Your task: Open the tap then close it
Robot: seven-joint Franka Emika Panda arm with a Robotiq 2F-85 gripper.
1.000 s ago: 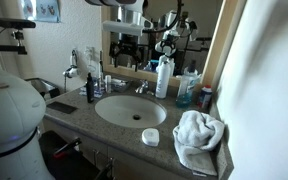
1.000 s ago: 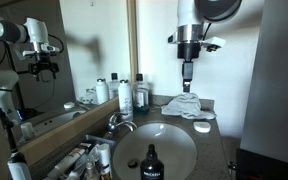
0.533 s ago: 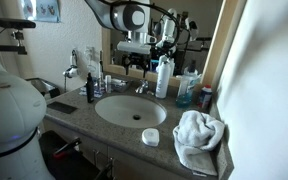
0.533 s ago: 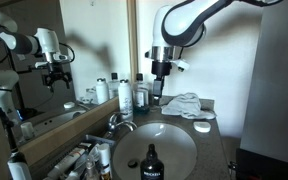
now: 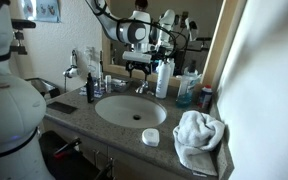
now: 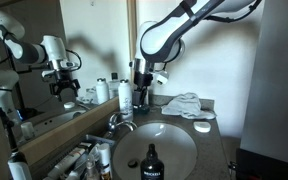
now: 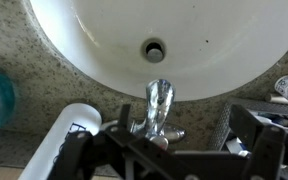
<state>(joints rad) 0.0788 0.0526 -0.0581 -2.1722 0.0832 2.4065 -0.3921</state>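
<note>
The tap [image 5: 141,88] is a small chrome faucet at the back rim of the oval white basin [image 5: 119,112]. It also shows in an exterior view [image 6: 119,123]. In the wrist view the tap [image 7: 159,105] points toward the drain [image 7: 156,47]. My gripper [image 5: 136,68] hangs just above the tap, also seen in an exterior view [image 6: 141,95]. In the wrist view its dark fingers [image 7: 169,150] stand wide apart on either side of the tap's base. It is open, holds nothing, and does not touch the tap.
A tall white bottle [image 5: 163,78] stands right beside the tap, close to the gripper. A dark pump bottle [image 5: 90,88] stands on the counter. A crumpled white towel [image 5: 199,135] and a small white dish [image 5: 150,136] lie there too. A mirror covers the wall behind.
The arm has swung from over the front of the basin across to the back of the basin and come down over the tap. The gripper stays open.
</note>
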